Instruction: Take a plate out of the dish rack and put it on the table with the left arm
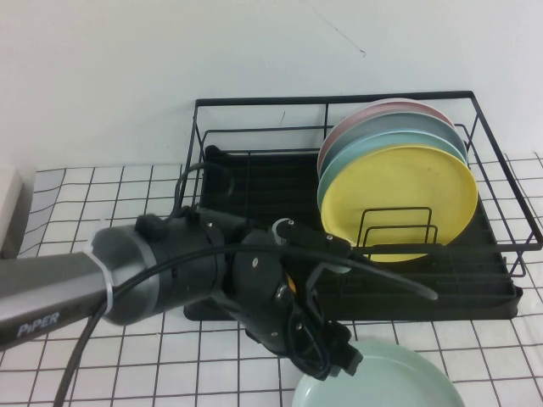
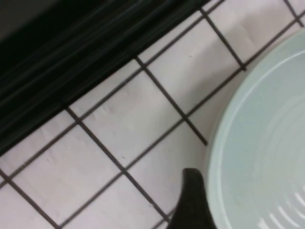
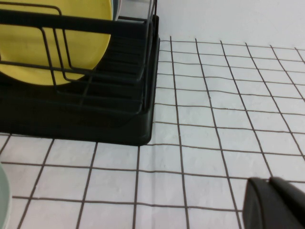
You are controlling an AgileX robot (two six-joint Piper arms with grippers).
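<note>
One mint plate (image 1: 382, 381) lies flat on the table (image 1: 102, 254) at bottom right, left gripper (image 1: 339, 360) at its rim, open and not holding it; right gripper (image 3: 274, 202) shut on nothing.

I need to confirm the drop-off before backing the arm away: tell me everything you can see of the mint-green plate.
The plate is round, pale mint green, smooth and matte, with a shallow raised rim. It lies flat, face up and empty, on the table just in front of the dish rack, partly cut off by the high view's edge. The left gripper sits at its rim; one black fingertip shows beside the edge, not clamped on it. The right gripper is apart from it.
</note>
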